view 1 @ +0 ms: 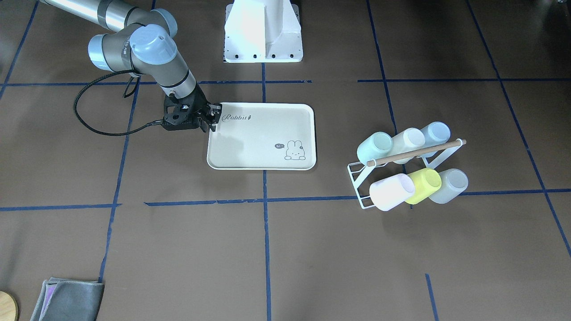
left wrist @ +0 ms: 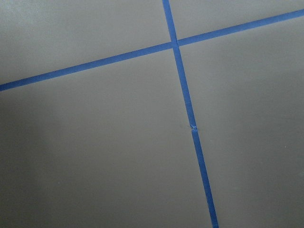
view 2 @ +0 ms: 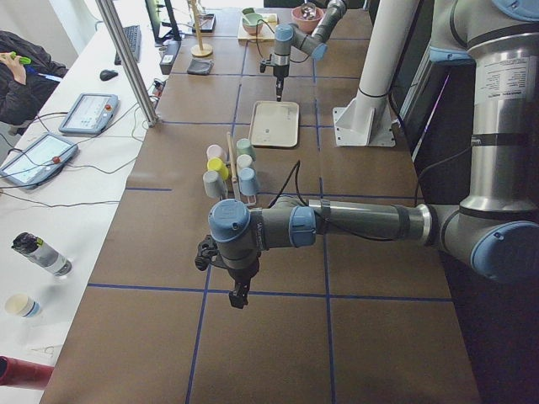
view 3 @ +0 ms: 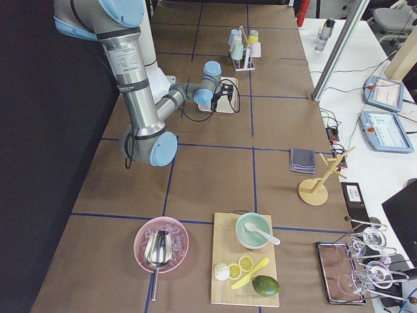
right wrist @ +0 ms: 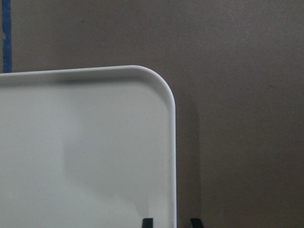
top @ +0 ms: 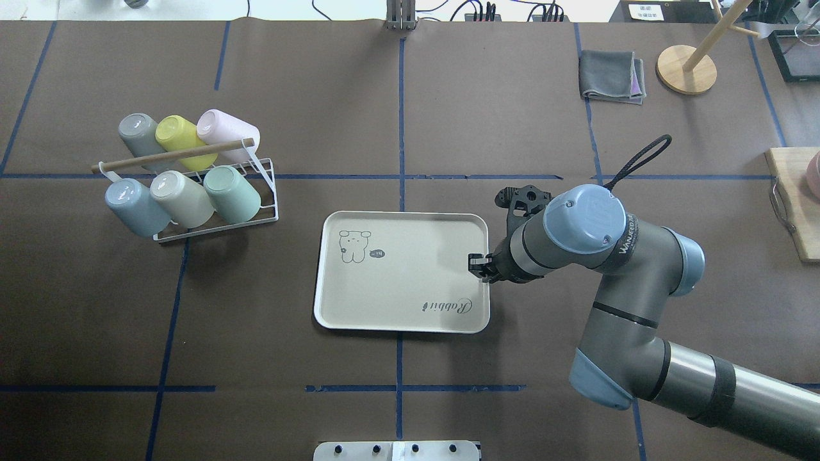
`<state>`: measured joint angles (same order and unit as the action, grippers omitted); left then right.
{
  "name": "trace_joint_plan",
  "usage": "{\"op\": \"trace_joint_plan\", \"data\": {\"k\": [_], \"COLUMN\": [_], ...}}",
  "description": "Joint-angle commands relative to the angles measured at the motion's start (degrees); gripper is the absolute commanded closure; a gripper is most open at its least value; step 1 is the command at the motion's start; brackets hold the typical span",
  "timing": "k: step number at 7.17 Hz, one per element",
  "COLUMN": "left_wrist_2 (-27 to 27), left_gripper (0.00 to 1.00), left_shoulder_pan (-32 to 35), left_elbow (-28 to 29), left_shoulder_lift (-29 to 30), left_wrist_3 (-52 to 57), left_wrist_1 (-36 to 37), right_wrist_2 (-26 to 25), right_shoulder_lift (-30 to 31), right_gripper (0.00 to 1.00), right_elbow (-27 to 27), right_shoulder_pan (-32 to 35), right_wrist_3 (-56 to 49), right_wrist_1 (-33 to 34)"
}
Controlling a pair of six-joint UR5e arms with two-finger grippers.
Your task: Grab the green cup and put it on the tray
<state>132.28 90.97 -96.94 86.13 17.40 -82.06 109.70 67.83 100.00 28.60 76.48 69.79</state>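
The green cup (top: 232, 192) is pale mint and lies tilted in a white wire rack (top: 271, 192) with several other cups, at the end nearest the tray. It also shows in the front view (view 1: 374, 147). The cream tray (top: 397, 307) with "Rabbit" script lies mid-table, with nothing on it (view 1: 250, 151). My right gripper (top: 477, 264) is at the tray's right edge. In the right wrist view its fingertips (right wrist: 148, 222) straddle the tray's rim (right wrist: 173, 142) with a small gap, not touching it. My left gripper (view 2: 240, 296) hangs over bare table far from the rack; I cannot tell whether it is open or shut.
The rack also holds a yellow-green cup (top: 179, 133), a pale blue cup (top: 131, 203), and pink, cream and grey cups. A grey cloth (top: 612, 77), a wooden stand (top: 687, 69) and a cutting board (top: 794, 211) are at the far right.
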Motion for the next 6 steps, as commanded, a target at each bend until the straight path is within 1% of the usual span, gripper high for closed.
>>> {"op": "trace_joint_plan", "data": {"k": [1, 2, 3, 4, 5, 6], "left_wrist_2": [0.0, 0.0, 0.0, 0.0, -0.09, -0.09], "left_gripper": [0.0, 0.0, 0.0, 0.0, 0.0, 0.0], "left_shoulder_pan": [0.0, 0.0, 0.0, 0.0, 0.0, 0.0], "left_elbow": [0.0, 0.0, 0.0, -0.17, -0.26, -0.09], "left_shoulder_lift": [0.0, 0.0, 0.0, 0.09, 0.09, 0.09], "left_wrist_3": [0.0, 0.0, 0.0, 0.09, 0.0, 0.0], "left_wrist_1": [0.06, -0.03, -0.03, -0.03, -0.03, 0.06], "right_wrist_2": [0.42, 2.6, 5.76, 8.92, 10.87, 11.32], "right_shoulder_lift": [-0.07, 0.02, -0.15, 0.02, -0.33, 0.1], "right_gripper": [0.0, 0.0, 0.0, 0.0, 0.0, 0.0], "right_elbow": [0.28, 0.63, 0.98, 1.68, 2.13, 3.87], "right_shoulder_pan": [1.01, 3.55, 7.05, 11.53, 15.31, 19.7], "right_wrist_3": [-0.02, -0.54, -2.72, -9.18, -16.38, -25.42], "right_wrist_1": [0.61, 2.18, 6.02, 10.06, 16.46, 22.44]}}
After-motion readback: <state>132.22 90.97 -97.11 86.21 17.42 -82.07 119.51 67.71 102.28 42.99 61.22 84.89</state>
